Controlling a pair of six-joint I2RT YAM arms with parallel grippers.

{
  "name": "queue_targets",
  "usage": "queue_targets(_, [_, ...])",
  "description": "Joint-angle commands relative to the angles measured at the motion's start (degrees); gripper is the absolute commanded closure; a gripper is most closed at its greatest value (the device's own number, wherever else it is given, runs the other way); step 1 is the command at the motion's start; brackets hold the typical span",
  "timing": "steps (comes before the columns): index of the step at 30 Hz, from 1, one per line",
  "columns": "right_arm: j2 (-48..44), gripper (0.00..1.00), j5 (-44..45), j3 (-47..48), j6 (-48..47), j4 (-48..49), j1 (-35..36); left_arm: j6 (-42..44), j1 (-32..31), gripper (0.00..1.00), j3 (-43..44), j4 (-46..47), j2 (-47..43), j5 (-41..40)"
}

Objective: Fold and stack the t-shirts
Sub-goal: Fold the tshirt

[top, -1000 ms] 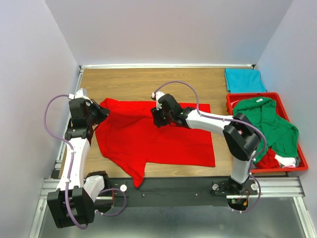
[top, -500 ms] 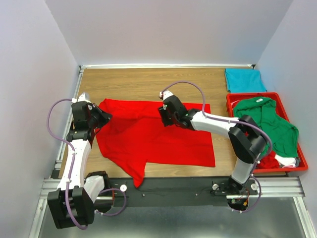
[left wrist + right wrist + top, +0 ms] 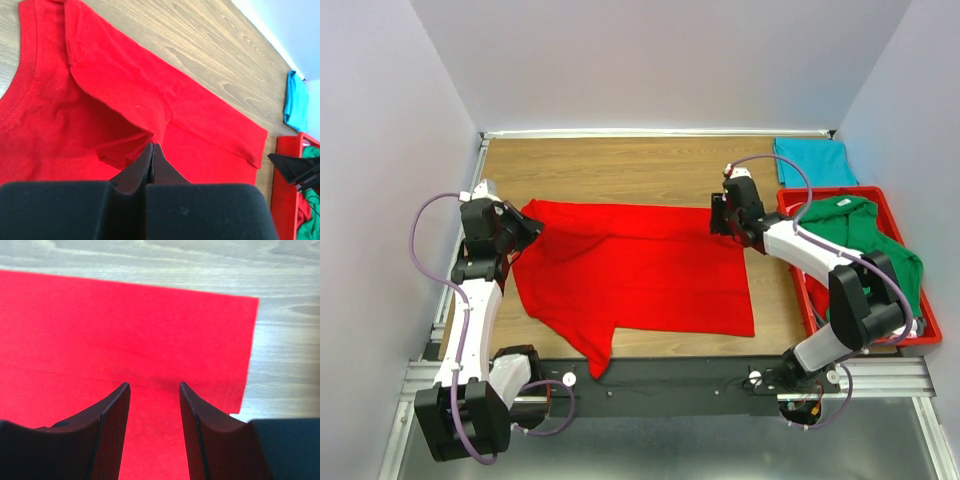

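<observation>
1. While the left gripper (image 3: pixel 152 148) is closed on nothing above the red t-shirt (image 3: pixel 640 270) near the left shoulder, the cloth lies below its tips. The shirt lies spread on the surface (image 3: pixel 620 170), with one near corner drooping over the front edge.
2. Right gripper (image 3: pixel 153 386) hovers half open over the shirt's far right corner, with nothing between its jaws.
3. Risk: the left gripper is empty. A hard pull could slip it free, or lift one layer only and skew the fold.
4. Risk: the right gripper sits close to the cloth edge. If it drops slightly off, it closes on bare wood or catches too little fabric. The drooping corner may also snag on the front rail.
5. Containers: the red tray (image 3: pixel 865 190) on the right holds a heaped, unfolded green t-shirt (image 3: pixel 865 245), with some red and white cloth (image 3: pixel 892 322) under it.
6. A folded teal t-shirt (image 3: pixel 812 162) lies outside the tray, on the surface just beyond it.
</observation>
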Motion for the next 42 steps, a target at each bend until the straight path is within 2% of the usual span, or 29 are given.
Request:
queue_targets(1, [-0.07, 0.49, -3.75, 0.30, 2.14, -1.02, 0.43, -1.25, -0.17, 1.00, 0.52, -1.72, -2.49, 1.57])
queue_targets(9, [1.60, 0.49, -10.61, 1.44, 1.97, -0.85, 0.43, -0.99, -0.26, 1.00, -2.82, -3.13, -4.77, 0.87])
queue_targets(11, [2.13, 0.49, -15.26, 1.71, 1.00, -0.85, 0.51, -0.90, -0.26, 1.00, -3.96, -2.96, -4.86, 0.87])
queue_targets(19, [5.90, 0.49, -17.20, 4.60, -2.42, -0.67, 7.27, 1.12, -0.26, 1.00, -9.23, 0.99, -3.02, -4.66])
queue_targets(23, [8.36, 0.49, -17.29, 7.41, -3.39, -0.58, 10.62, 1.56, -0.26, 1.00, -9.33, 4.76, 0.75, -6.51])
queue_targets(27, [11.44, 0.49, -18.17, 11.10, -5.32, -0.41, 13.69, 3.75, -0.34, 1.00, -6.17, 8.03, 10.04, -9.14])
queue_targets(33, [17.15, 0.54, -21.42, 17.69, -8.58, 0.73, 17.82, 9.55, -0.26, 1.00, 1.74, 9.88, 23.15, -13.10])
queue_targets(42, [28.40, 0.55, -24.32, 29.47, -11.65, 3.28, 25.12, 13.07, -0.26, 1.00, 11.41, 9.61, 34.51, -14.60])
